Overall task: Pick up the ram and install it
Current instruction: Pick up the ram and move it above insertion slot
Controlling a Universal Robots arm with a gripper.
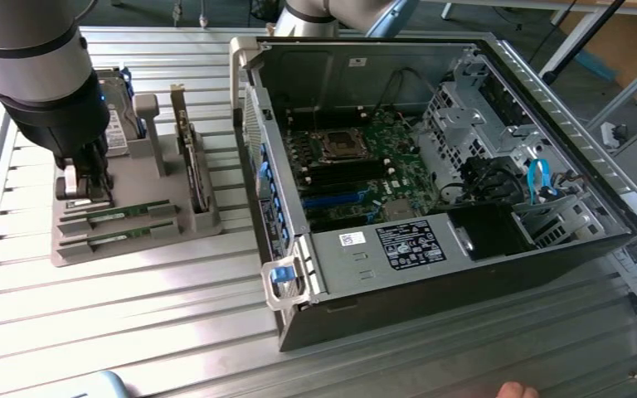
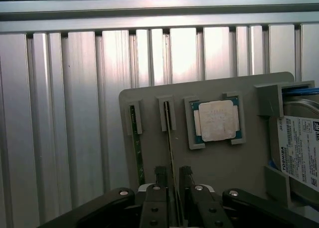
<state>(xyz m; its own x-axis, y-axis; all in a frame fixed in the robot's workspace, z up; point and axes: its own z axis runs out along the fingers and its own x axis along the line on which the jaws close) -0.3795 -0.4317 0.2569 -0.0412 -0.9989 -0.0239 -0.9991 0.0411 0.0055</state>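
Observation:
Two ram sticks stand on edge in slots of a grey holder (image 2: pixel 239 163). One ram stick (image 2: pixel 170 138) runs between my fingertips; the other ram stick (image 2: pixel 135 148) lies parallel beside it, outside the fingers. My gripper (image 2: pixel 173 177) is open, one finger (image 2: pixel 160 174) on each side of the stick, and nothing is lifted. In the exterior view my gripper (image 1: pixel 75 189) hangs low over the holder's end at that view's left, with the two ram sticks (image 1: pixel 119 214) in front of it. The open computer case (image 1: pixel 430 166) with its motherboard (image 1: pixel 363 178) lies at the exterior view's right.
On the holder, a square silver processor (image 2: pixel 217 119) sits beside the sticks and a hard drive (image 2: pixel 299 148) past it. A larger green card (image 1: pixel 192 162) stands upright at the holder's end nearest the case. A ribbed metal table (image 1: pixel 130 315) carries everything. A hand (image 1: pixel 514 390) shows at the front edge.

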